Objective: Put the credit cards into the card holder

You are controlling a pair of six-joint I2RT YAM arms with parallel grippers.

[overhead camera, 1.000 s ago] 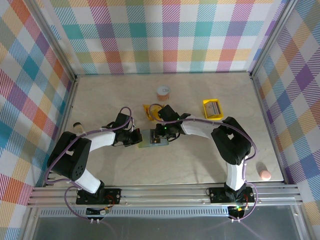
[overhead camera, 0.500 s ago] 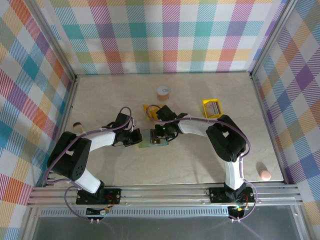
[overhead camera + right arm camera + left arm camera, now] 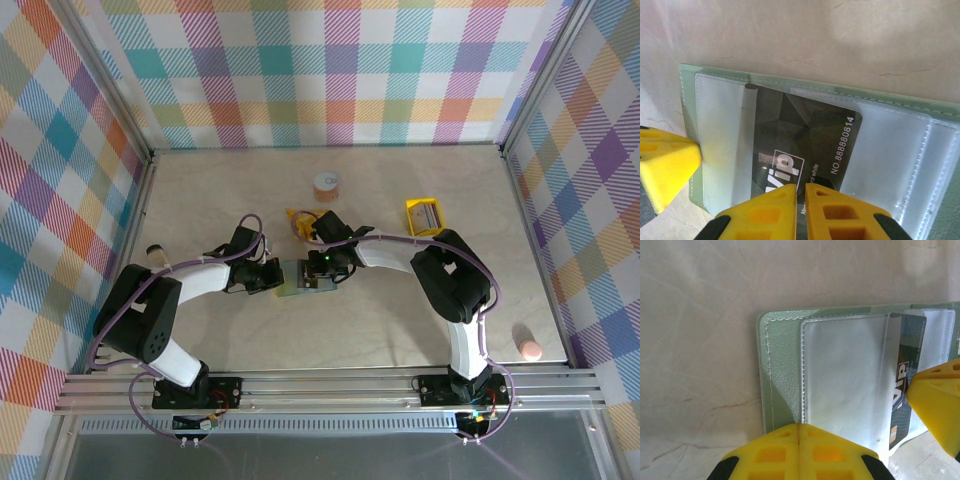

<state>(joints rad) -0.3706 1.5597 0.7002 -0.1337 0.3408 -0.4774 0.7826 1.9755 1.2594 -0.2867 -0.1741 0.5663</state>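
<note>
Card holder [image 3: 303, 278] lies open flat mid table [image 3: 400, 320], btwn yr grippers. L gripper [image 3: 799, 429]: clenched empty, tips over holder's edge. R gripper [image 3: 801, 189]: jaws nearly together, thin slit, tips at near edge of dark VIP card [image 3: 805, 125]. Card sits partly under clear pocket [image 3: 720, 130].

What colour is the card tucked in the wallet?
The card is dark grey-black, faceted, with white VIP lettering; clearest in the right wrist view.
</note>
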